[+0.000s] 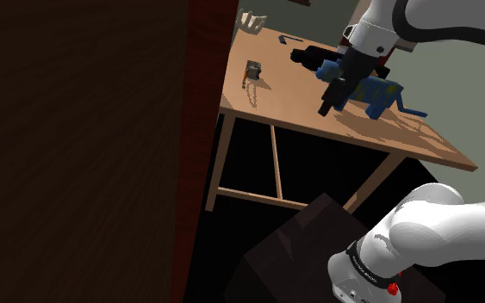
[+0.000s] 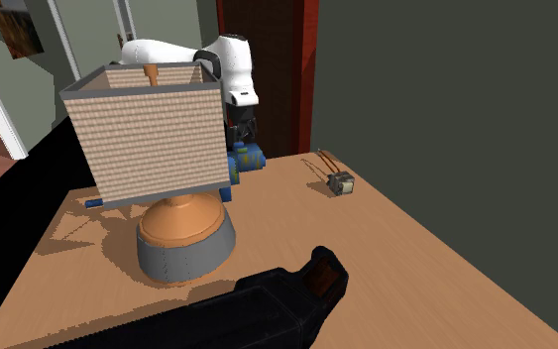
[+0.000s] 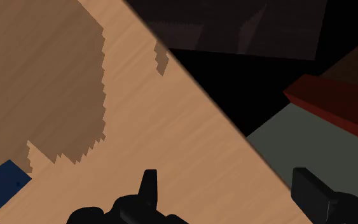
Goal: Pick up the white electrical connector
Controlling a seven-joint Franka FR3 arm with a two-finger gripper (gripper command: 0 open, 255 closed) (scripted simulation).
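Currently the fingers [image 3: 148, 183] stand well apart, clasping nothing. The gripper [image 1: 326, 108] hangs over the wooden worktop [image 1: 292, 103], close beside a blue animal figure [image 1: 378, 91]. The electrical connector [image 2: 341, 183] lies on the worktop well apart from the gripper, towards the edge next to the dark brown panel [image 1: 102, 146]. It appears as a small pale-grey block with thin copper-coloured leads on one side. Judged light and rigid in the body, with leads liable to bend. Recommended hold is across the block's flat sides, clear of the leads. It may skid if nudged.

A lamp [image 2: 153, 149] and blue animal figure stand on wooden table [image 2: 415, 260]
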